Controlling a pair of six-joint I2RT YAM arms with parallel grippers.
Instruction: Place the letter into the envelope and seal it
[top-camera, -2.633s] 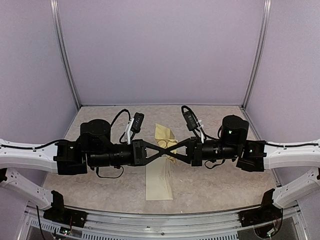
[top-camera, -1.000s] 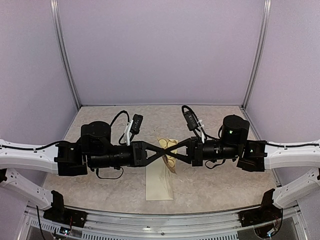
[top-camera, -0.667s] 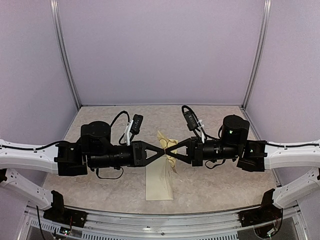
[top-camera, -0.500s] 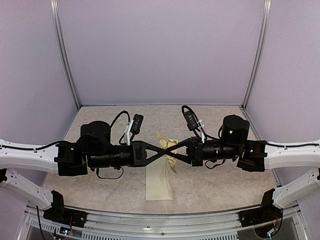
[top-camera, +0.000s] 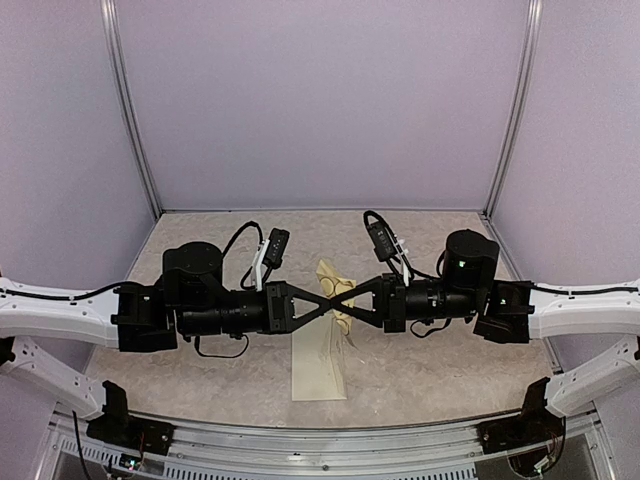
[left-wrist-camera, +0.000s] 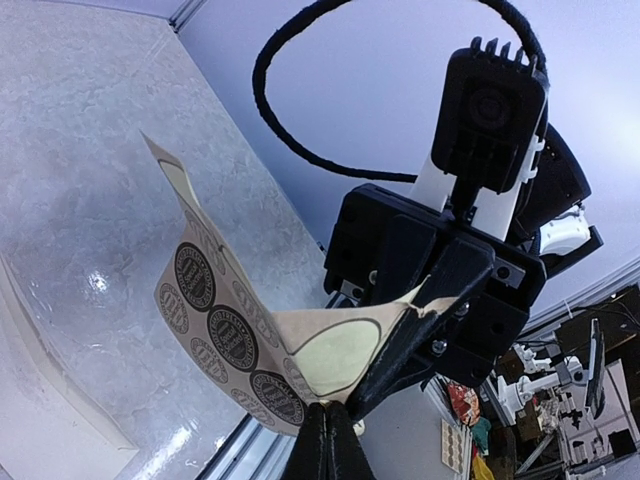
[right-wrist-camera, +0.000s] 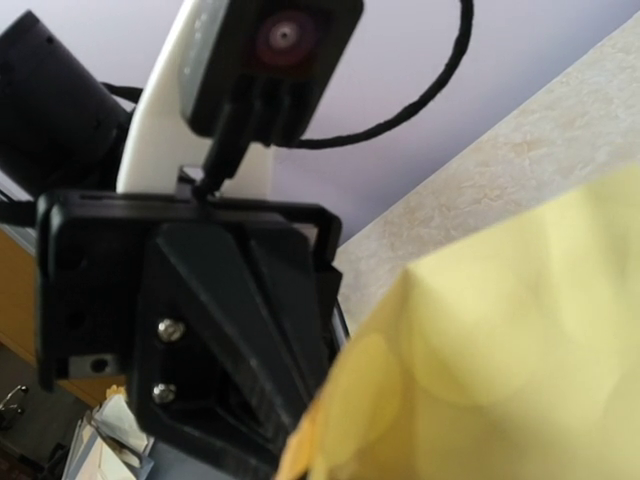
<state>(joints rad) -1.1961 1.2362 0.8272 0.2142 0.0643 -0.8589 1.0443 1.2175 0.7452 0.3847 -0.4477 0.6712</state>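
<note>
My two grippers meet tip to tip above the middle of the table. Between them hangs the yellow-tan sticker sheet (top-camera: 333, 279) with round brown stickers (left-wrist-camera: 212, 322). My left gripper (top-camera: 329, 300) is shut, its tips (left-wrist-camera: 328, 436) pinching the sheet's lower edge below a bare oval patch. My right gripper (top-camera: 341, 298) grips the same edge. In the right wrist view the blurred sheet (right-wrist-camera: 500, 360) hides my own fingers. The cream envelope (top-camera: 318, 362) lies flat on the table below the grippers. No separate letter shows.
The envelope's edge also shows at the lower left of the left wrist view (left-wrist-camera: 45, 405). The left gripper's black body (right-wrist-camera: 200, 330) fills the left of the right wrist view. Lilac walls enclose the table, and a metal rail (top-camera: 320, 440) runs along its near edge.
The grippers stay joined at the sheet. The sticker sheet has bent and shifted a little between them. The envelope has not moved.
</note>
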